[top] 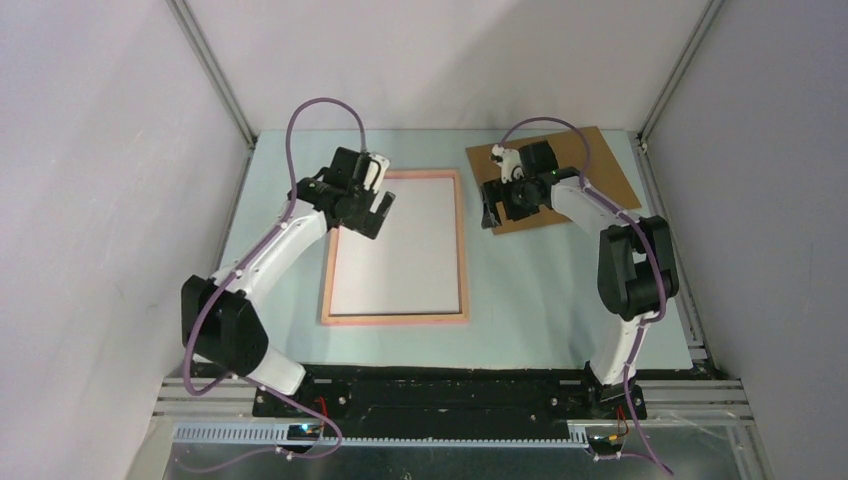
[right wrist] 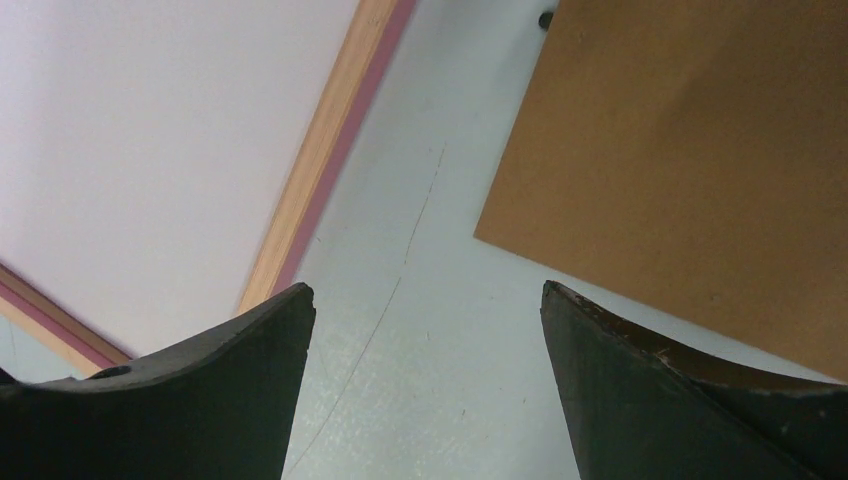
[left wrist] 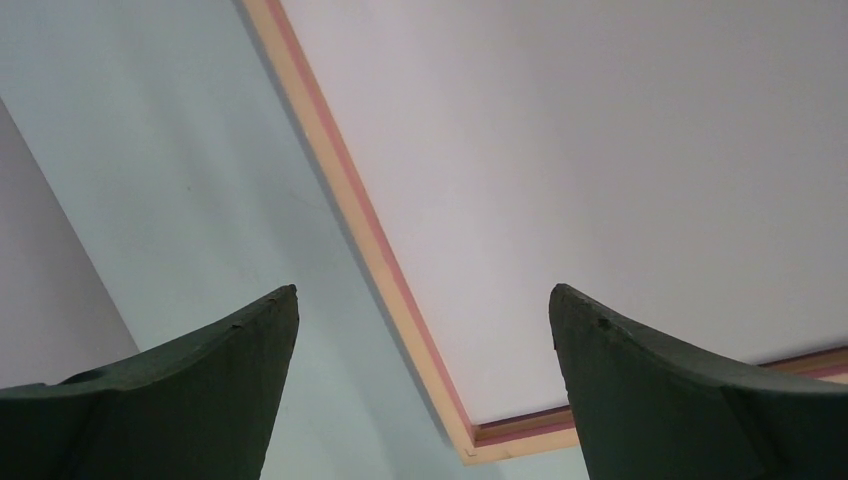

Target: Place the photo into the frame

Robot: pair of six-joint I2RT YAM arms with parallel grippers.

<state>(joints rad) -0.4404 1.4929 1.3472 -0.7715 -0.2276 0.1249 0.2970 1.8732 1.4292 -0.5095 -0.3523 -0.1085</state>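
Note:
The pink frame [top: 395, 318] lies flat on the pale mat in the middle of the top view. A white rectangle [top: 400, 245] fills its inside; it looks like the photo lying white back up, and no seascape side shows. My left gripper [top: 376, 212] is open and empty above the frame's far-left part. In its wrist view [left wrist: 423, 300] the frame rail [left wrist: 340, 170], one corner and the white sheet [left wrist: 560, 150] lie below the fingers. My right gripper [top: 492, 212] is open and empty over bare mat just right of the frame, as the right wrist view [right wrist: 428, 295] shows.
A plain brown backing board [top: 590, 165] lies at the back right, partly under the right arm; it also shows in the right wrist view [right wrist: 690, 150], next to the frame's rail [right wrist: 325, 150]. Enclosure walls and metal posts border the mat.

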